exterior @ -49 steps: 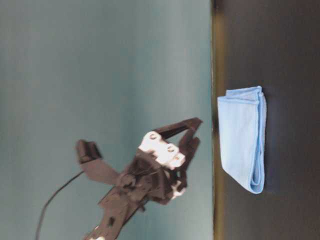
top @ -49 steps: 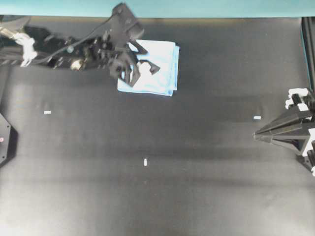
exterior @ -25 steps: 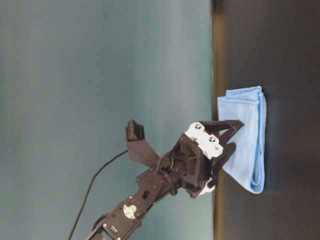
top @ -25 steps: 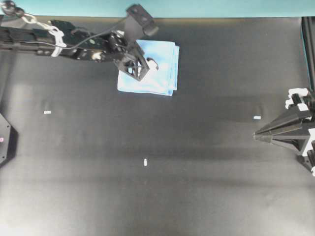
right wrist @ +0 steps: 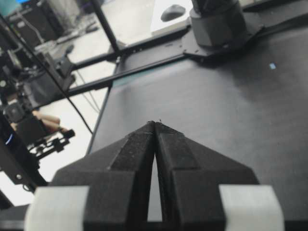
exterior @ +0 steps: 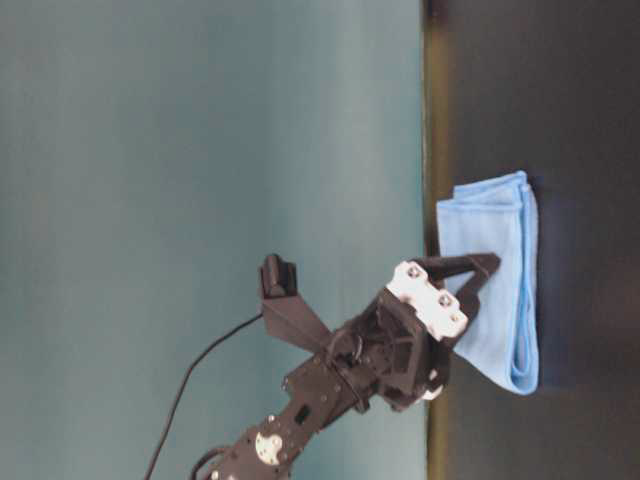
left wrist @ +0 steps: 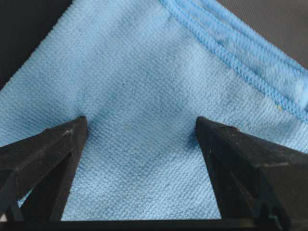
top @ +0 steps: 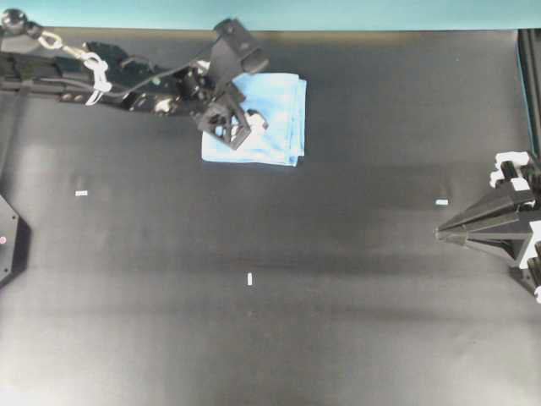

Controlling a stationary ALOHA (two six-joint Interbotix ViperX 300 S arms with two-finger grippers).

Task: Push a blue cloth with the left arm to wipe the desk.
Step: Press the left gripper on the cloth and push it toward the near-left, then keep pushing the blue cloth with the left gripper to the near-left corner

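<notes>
The blue cloth (top: 279, 118) lies folded on the desk (top: 254, 338) near its far edge, left of centre. My left gripper (top: 245, 125) is open, with both fingertips down on the cloth's left half. In the left wrist view the cloth (left wrist: 144, 72) fills the frame and spans the gap between the two black fingers (left wrist: 48, 154). The table-level view shows the left gripper (exterior: 478, 278) touching the cloth (exterior: 500, 240). My right gripper (top: 439, 233) is shut and empty at the right edge, far from the cloth. It also shows in the right wrist view (right wrist: 155, 124).
A teal border strip (top: 338, 13) runs along the far edge just behind the cloth. Small white tape marks sit at the left (top: 81, 193), centre (top: 250, 279) and right (top: 441, 202). A black frame (top: 528, 85) stands at the right edge.
My left gripper has come down from above the cloth's left edge onto the cloth. The cloth has barely shifted. The right arm has not moved.
</notes>
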